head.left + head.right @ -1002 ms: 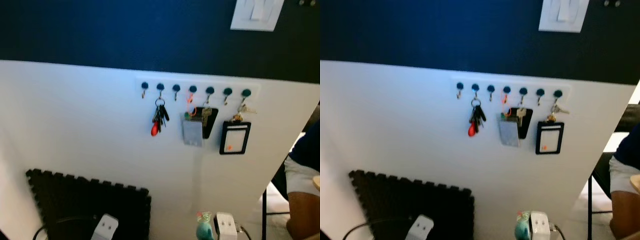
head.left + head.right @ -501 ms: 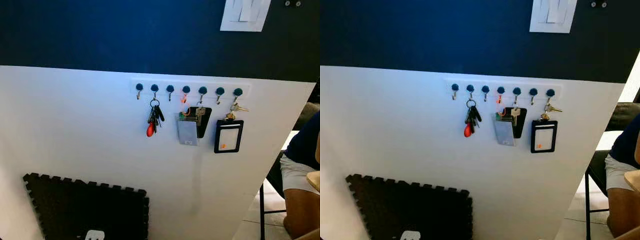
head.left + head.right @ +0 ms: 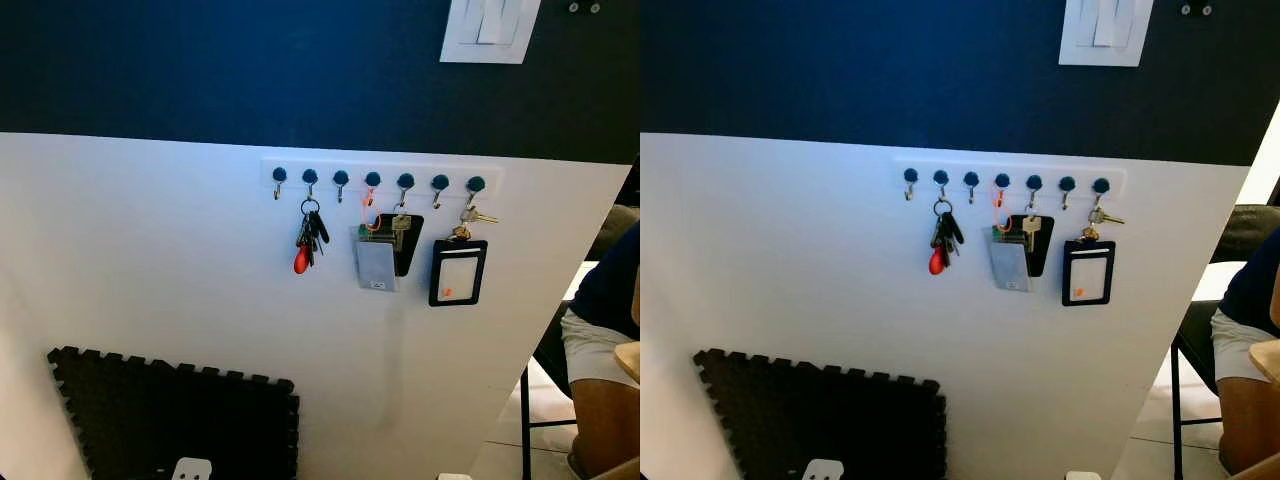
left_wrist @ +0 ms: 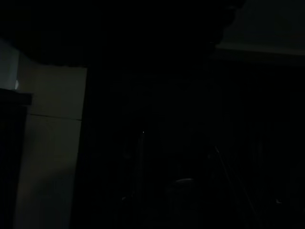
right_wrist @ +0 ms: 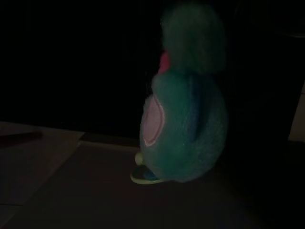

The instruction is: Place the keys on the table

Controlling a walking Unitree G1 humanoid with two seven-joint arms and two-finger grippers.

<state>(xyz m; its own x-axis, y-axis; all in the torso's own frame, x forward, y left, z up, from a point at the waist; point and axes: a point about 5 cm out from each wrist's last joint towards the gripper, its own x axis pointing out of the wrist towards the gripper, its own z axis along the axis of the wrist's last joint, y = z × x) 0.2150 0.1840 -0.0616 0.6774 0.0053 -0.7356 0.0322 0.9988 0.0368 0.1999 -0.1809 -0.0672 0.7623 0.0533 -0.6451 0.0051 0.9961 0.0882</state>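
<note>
Keys (image 3: 309, 240) with a red fob hang from the second hook of a white hook rail (image 3: 380, 180) on the wall. Beside them hang a clear card sleeve (image 3: 376, 262) and a black badge holder (image 3: 457, 272) with a card inside. A teal plush toy (image 5: 183, 124) shows in the dark right wrist view. Either pincer's opening: cannot tell.

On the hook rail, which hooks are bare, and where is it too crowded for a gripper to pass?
On the hook rail, the hook left of the key bunch with the red fob and the one right of it are bare, with open wall around. From the grey card to the black badge holder, hangings crowd together.
</note>
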